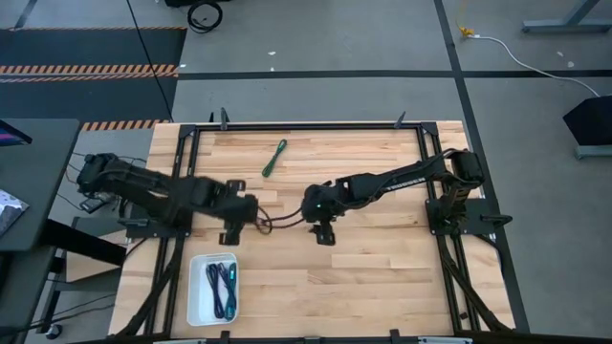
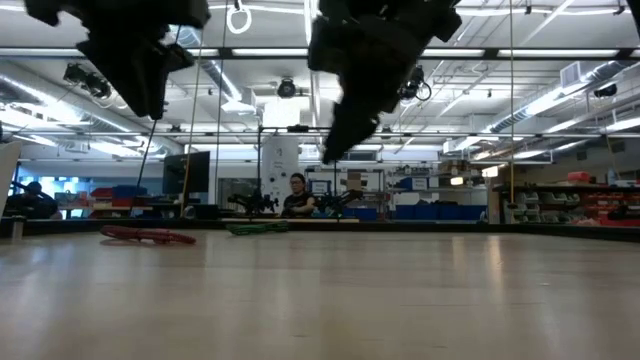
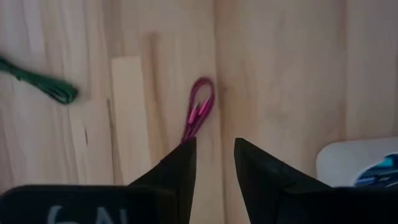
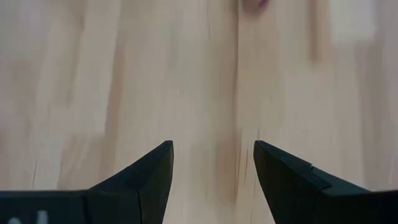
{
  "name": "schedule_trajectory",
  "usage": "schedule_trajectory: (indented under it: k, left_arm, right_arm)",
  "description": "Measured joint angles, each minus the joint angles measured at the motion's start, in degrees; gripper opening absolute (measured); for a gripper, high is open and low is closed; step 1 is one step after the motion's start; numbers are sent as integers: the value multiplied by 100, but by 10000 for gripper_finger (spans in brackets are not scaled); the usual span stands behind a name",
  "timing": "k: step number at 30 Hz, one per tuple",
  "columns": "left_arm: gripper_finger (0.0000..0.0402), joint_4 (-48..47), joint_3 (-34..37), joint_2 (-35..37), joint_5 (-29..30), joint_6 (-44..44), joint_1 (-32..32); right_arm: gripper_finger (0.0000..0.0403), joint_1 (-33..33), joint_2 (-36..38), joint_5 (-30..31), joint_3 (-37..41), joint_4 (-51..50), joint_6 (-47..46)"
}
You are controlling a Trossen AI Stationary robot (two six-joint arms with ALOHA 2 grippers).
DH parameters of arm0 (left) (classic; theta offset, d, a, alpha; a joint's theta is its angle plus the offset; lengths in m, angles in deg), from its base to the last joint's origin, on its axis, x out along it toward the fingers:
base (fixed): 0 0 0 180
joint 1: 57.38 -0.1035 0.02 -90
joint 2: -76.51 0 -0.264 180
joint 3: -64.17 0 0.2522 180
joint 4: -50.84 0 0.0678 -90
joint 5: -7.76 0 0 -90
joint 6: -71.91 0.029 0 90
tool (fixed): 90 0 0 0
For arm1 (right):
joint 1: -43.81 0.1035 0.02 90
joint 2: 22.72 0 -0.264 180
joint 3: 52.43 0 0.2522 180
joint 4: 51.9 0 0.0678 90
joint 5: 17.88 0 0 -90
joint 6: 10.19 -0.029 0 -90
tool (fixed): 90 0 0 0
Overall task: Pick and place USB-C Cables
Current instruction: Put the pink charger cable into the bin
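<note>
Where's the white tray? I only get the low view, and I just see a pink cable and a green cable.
Observer: The tray sits on the left arm's side, by the table edge at the bottom of the high view.
Operator: Is anything in it?
Observer: Yes, the tray's cables lie inside it.
Operator: Is a gripper holding the pink one?
Observer: No. The left gripper is open and empty, and the pink cable lies on the wood just ahead of it.
</note>
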State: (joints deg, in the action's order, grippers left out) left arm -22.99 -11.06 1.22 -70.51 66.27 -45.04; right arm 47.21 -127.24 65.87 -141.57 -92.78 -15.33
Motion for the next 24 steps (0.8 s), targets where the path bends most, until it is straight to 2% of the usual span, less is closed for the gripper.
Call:
schedule_trajectory:
  k: [6, 9, 18, 21, 24]
  left_arm:
    - [116, -14, 0, -11, -836, 719, -1013]
    - [116, 2, 8, -50, -963, 936, -1393]
    - [116, 747, 1017, -48, -1579, 1195, -2205]
    - [116, 1015, 1281, -48, -1576, 1277, -2230]
    - [116, 1272, 1488, -48, -1333, 1353, -2223]
  right_arm:
    - [229, 0, 48, -48, 0, -1438, -293]
    - [229, 0, 80, -31, 0, -1917, -422]
    - [228, 2, 117, 26, 0, -2188, -433]
    - [228, 2, 117, 60, 0, -2160, -433]
    - [228, 2, 117, 60, 0, -2121, -432]
